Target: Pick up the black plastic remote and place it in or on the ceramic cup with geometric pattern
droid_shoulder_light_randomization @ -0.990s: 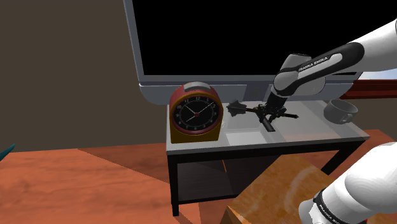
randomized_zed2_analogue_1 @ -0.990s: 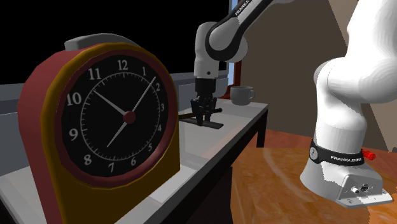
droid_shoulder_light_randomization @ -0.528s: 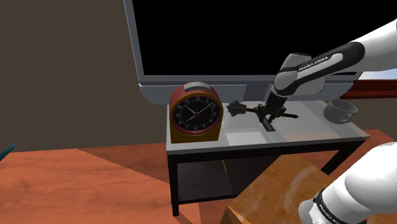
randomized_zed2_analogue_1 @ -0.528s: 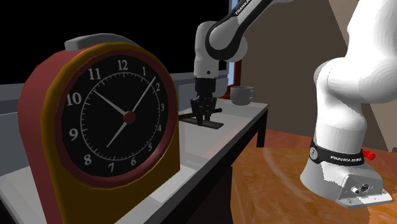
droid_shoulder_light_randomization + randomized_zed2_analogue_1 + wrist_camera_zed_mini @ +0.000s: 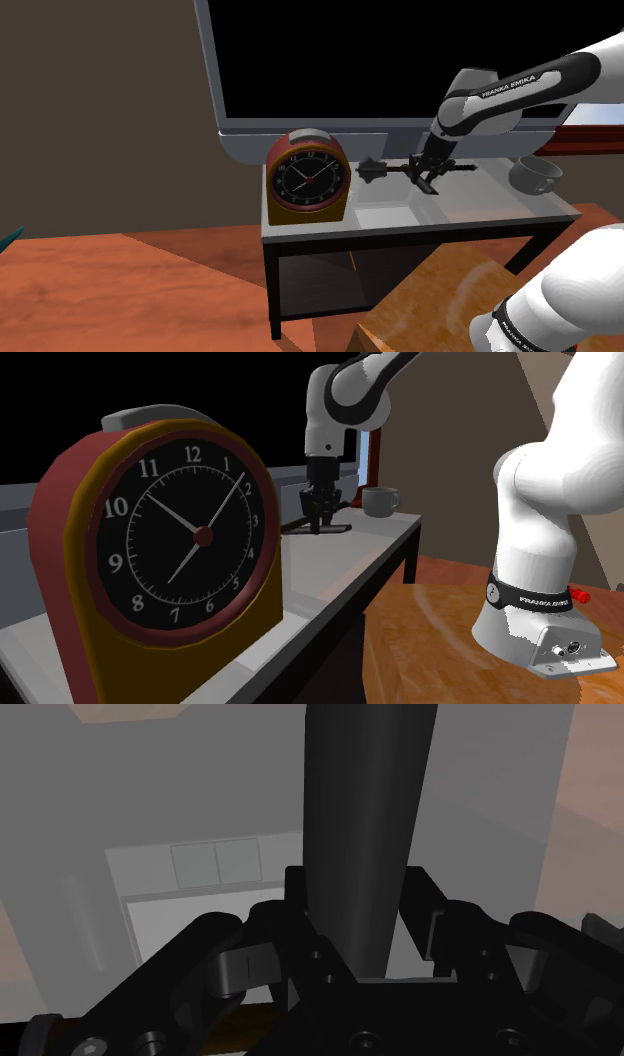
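- The arm has risen since a second ago: the gripper (image 5: 428, 180) was then down at the tabletop, and it now hangs above it with the black remote (image 5: 370, 824) pinched between its two fingers (image 5: 262, 956).
- The remote is clear of the grey table (image 5: 500, 205), so the pick-up looks done. What is left is the carry to the cup (image 5: 535, 175) and the release there.
- The cup stands at the table's far end from the clock (image 5: 308, 178), well apart from the gripper. It is drawn plain pale grey, rounded, with a handle; no pattern can be made out.
- The remote is a long, smooth, dark bar with a dull sheen and a slightly rounded face. It is probably longer than the cup is deep, so it would rest leaning or across the rim.
- The clock is arch-topped, red and amber, with a black dial.
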